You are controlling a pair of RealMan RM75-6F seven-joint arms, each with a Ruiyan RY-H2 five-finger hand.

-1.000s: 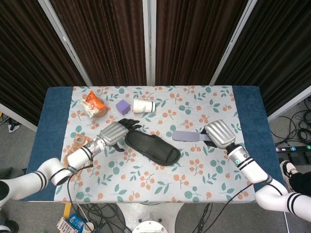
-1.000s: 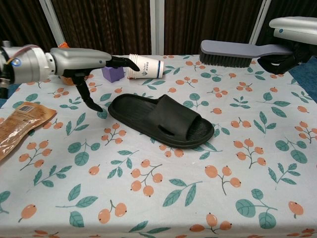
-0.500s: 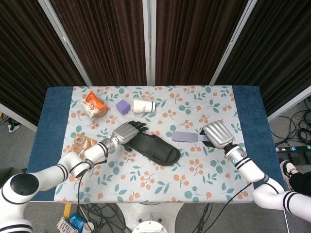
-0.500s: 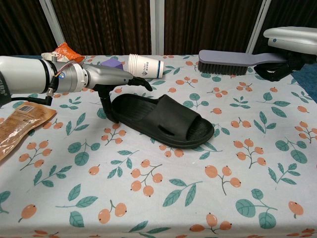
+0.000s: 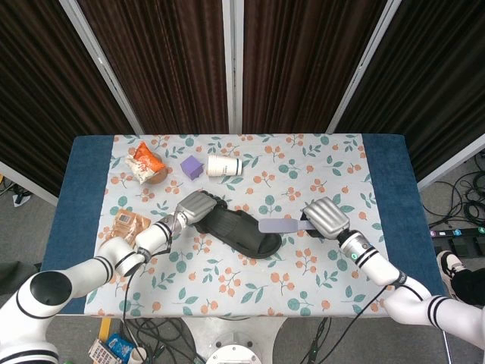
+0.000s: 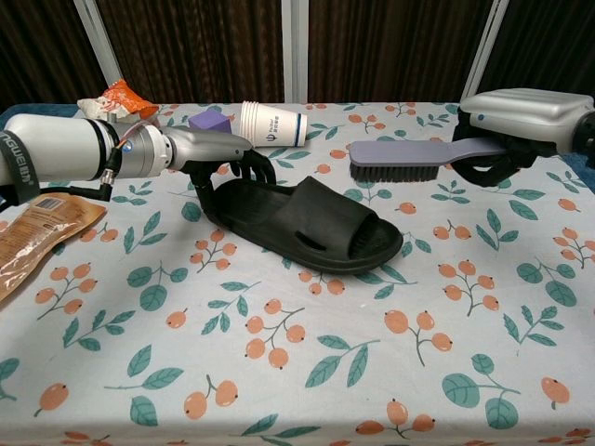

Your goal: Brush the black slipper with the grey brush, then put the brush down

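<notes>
Left hand clamped on slipper heel, right hand carrying brush in above the toe end.

Head view: the black slipper (image 5: 237,232) lies at mid-surface (image 5: 83,163). The left hand (image 5: 195,208) now grips its heel end, having closed in from beside it. The right hand (image 5: 326,218) holds the grey brush (image 5: 282,224) by the handle; brush and hand have shifted left, the head now over the slipper's toe end. A paper cup (image 5: 223,164), purple block (image 5: 192,167) and orange packet (image 5: 144,161) sit behind. Chest view: the left hand (image 6: 221,154) has fingers curled over the slipper (image 6: 303,226) heel rim. The right hand (image 6: 522,124) holds the brush (image 6: 409,159) level, bristles down, clear of the slipper, lower and nearer it than before.
</notes>
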